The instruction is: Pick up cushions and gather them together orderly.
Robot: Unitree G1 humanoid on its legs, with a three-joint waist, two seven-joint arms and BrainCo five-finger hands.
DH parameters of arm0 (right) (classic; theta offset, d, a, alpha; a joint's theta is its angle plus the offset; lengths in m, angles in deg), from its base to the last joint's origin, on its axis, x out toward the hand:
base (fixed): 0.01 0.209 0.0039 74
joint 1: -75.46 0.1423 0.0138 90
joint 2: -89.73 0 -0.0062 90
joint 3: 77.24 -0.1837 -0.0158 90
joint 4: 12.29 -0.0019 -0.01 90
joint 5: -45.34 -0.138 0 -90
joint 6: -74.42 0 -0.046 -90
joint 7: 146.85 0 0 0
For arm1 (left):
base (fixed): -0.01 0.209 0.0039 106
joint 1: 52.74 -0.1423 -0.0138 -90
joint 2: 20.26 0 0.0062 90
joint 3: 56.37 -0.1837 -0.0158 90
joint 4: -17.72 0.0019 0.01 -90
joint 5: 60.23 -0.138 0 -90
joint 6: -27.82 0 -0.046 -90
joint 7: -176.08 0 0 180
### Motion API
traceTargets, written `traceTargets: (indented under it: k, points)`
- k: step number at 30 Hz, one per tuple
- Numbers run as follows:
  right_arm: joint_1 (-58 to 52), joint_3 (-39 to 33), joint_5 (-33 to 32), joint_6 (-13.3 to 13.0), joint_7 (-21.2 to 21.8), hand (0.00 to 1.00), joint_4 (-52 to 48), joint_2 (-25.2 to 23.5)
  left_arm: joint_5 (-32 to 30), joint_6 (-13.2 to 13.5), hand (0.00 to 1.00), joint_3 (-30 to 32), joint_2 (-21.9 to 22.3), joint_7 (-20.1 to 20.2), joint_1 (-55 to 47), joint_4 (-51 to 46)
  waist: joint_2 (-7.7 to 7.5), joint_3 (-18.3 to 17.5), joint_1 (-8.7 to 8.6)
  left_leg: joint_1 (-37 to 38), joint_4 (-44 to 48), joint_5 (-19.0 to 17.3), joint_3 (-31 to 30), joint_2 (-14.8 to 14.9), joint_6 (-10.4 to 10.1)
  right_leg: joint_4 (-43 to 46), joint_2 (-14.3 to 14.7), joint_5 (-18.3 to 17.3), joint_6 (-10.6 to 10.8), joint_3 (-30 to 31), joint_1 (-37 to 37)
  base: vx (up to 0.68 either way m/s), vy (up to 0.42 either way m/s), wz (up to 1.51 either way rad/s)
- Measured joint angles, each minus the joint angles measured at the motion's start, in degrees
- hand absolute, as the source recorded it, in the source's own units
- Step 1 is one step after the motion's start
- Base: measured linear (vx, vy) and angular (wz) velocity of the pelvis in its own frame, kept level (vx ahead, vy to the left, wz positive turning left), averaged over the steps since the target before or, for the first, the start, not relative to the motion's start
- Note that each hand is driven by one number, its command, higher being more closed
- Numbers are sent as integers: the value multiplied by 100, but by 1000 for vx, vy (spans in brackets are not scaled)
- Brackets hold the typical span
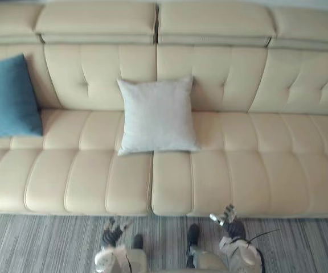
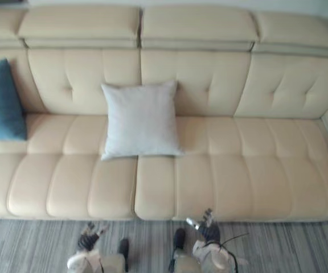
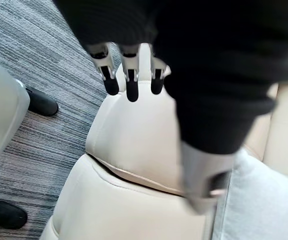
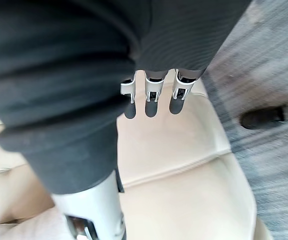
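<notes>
The head views take in most of the sofa (image 1: 238, 170). A white cushion (image 1: 157, 115) leans on the backrest at mid-seat and a blue cushion (image 1: 7, 98) sits at the left end. The wrist views show the left hand (image 3: 129, 85) and right hand (image 4: 154, 95) with fingers straight, empty, at the seat's front edge, apart from both cushions.

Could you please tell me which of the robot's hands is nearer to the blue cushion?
Left. The left hand hangs in front of the sofa, with the blue cushion up at its far left end; the right hand hangs further to the right.
</notes>
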Motion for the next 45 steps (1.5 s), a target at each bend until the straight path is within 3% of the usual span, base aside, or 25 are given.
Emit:
traceTargets:
  k: [7, 9, 13, 16, 17, 18, 19, 20, 21, 22, 23, 25, 26, 28, 30, 32, 33, 34, 36, 38, 39, 41, 45]
  points:
    - [61, -57, 15, 46, 67, 0, 496, 11, -413, -5, 0, -15, -72, 17, 104, 343, -92, -236, 11, 436, -164, 7, 184, -22, -2, 1, -33, -4, 40, 87, 269, 95, 35, -9]
    - [198, -49, 33, 88, 66, 0, 624, 4, -510, -8, 0, -100, -125, 10, 151, 360, -145, -223, 16, 515, -168, -15, 348, -26, 18, 42, -58, 5, 52, 213, 242, 44, 38, -28]
    - [457, -27, 55, 104, 54, 0, 625, 23, -544, -14, 0, -365, -164, -11, 252, 400, -102, -119, 7, 491, 142, -171, 651, 4, 64, 656, -71, -85, 119, 297, -69, -39, 28, -37]
    - [641, 81, 54, 102, 35, 0, 684, 30, -607, -18, 0, -398, -158, -19, 357, 371, -185, -77, 28, 313, 482, -312, 812, 13, 159, 610, -91, -36, 225, 468, -107, -126, 14, -24]
    - [749, 124, 53, 106, 36, 0, 838, 28, -605, -27, 0, -379, -155, -28, 387, 367, -160, -60, 17, 221, 570, -294, 830, 155, 135, 1867, -116, -774, -60, 213, -412, -101, -14, -3]
    - [736, 130, 53, 109, 34, 0, 861, 26, -605, -29, 0, -390, -156, -30, 386, 347, -161, -60, 16, 195, 619, -289, 793, 193, 127, 2438, -152, -1077, -85, 97, -469, -34, -43, 11]
    - [709, 151, 54, 108, 31, 0, 925, 27, -602, -25, 0, -408, -161, -30, 372, 318, -224, -76, 40, 174, 671, -264, 726, 206, 90, 3165, -277, -1462, 119, -35, -410, -6, -91, 24]
    - [780, 189, 54, 105, 24, 0, 1045, 31, -598, -26, 0, -403, -221, -33, 372, 279, -348, -101, 52, -9, 875, -264, 728, 140, 85, 3361, -397, -1651, 294, -2, -421, -35, -124, 22]
    - [806, 195, 53, 109, 24, 0, 1075, 27, -597, -40, 0, -398, -270, -34, 436, 295, -438, -97, 43, -75, 996, -260, 747, 46, 86, 3350, -375, -1624, 293, -31, -494, -92, -104, 15]
    - [894, 200, 53, 105, 18, 0, 1072, 66, -598, -98, 0, -420, -236, -19, 516, 345, -430, -92, 67, -332, 1010, -261, 733, -105, 153, 2905, -332, -1531, 337, 15, -442, -183, 20, 0]
    - [1030, 163, 52, 101, -8, 0, 1076, 262, -599, -88, 0, -408, -70, -22, 493, 360, -143, -78, 179, -468, 782, -8, 827, -220, 474, 2925, -244, -1789, 335, 227, -199, -173, 44, 7]
    - [1137, 205, 50, 106, -40, 0, 1118, 258, -586, -99, 0, -412, -125, -62, 569, 298, -304, 73, 162, -530, 875, 157, 777, -405, 419, 3867, -395, -2185, 316, 397, 21, -109, -86, 34]
    - [1249, 204, 48, 106, -47, 0, 1124, 263, -592, -90, 0, -421, -163, -88, 598, 214, -264, 171, 287, -713, 1075, 187, 764, -339, 367, 3185, -193, -2299, 225, 517, 271, -130, -177, 19]
    - [1418, 230, 30, 94, -53, 0, 1092, 256, -592, -91, 0, -460, -150, -125, 580, 216, -107, 159, 328, -942, 1161, 246, 760, -166, 270, 2569, 15, -2225, 98, 491, 397, -232, -126, -16]
    - [1551, 228, 2, 40, -79, 0, 1105, 343, -596, -91, 0, -684, -221, -147, 634, 213, 90, 427, 295, -1158, 1237, 499, 583, 35, 120, 1880, 289, -2091, -127, 286, 699, -277, -129, 15]
    - [1503, 211, 5, 41, -136, 0, 1135, 394, -607, -90, 0, -828, -229, -151, 637, 213, 105, 444, 252, -1174, 982, 822, 519, 67, 95, 1788, 362, -2014, -258, 115, 696, -309, -129, 50]
    - [1416, 177, 4, 42, -179, 0, 1272, 442, -616, -86, 0, -859, -269, -157, 632, 219, 73, 447, 228, -1020, 350, 1321, 422, 19, 30, 1750, 341, -1952, -361, -75, 605, -327, -106, 60]
    - [1385, 170, 5, 54, -191, 0, 1330, 447, -620, -87, 0, -855, -260, -161, 635, 228, 23, 475, 200, -995, 223, 1341, 426, 6, 6, 1744, 324, -1939, -393, -167, 549, -368, -46, 70]
    - [1320, -90, 2, 91, -221, 0, 1467, 501, -625, -85, 0, -852, -272, -156, 640, 216, -32, 487, 141, -1103, 649, 1043, 417, -157, 193, 1902, 152, -1928, -517, -325, 274, -278, 22, 43]
    - [1233, -257, 1, 101, -213, 0, 1490, 517, -624, -88, 0, -838, -268, -160, 646, 218, -58, 490, 122, -1128, 1465, 383, 406, -326, 370, 1943, -35, -1840, -506, -268, 90, -181, 129, 7]
    - [1156, -266, 1, 105, -203, 0, 1493, 492, -622, -89, 0, -816, -261, -160, 608, 225, -25, 477, 124, -956, 1654, -3, 330, -330, 338, 2048, -90, -1804, -434, -198, -14, -159, 162, -10]
    - [1063, -269, -5, 115, -191, 0, 1496, 425, -603, -95, 0, -764, -256, -156, 576, 230, 1, 469, 127, -700, 1460, -327, 196, -383, 328, 2196, -98, -1807, -309, -7, -73, -106, 183, -29]
    - [823, -274, -6, 121, -144, 0, 1516, 234, -601, -91, 0, -750, -431, -159, 404, 327, -136, 257, 94, -274, 953, -267, 481, -539, 394, 1658, -165, -1458, -54, 335, 180, -56, 182, -43]
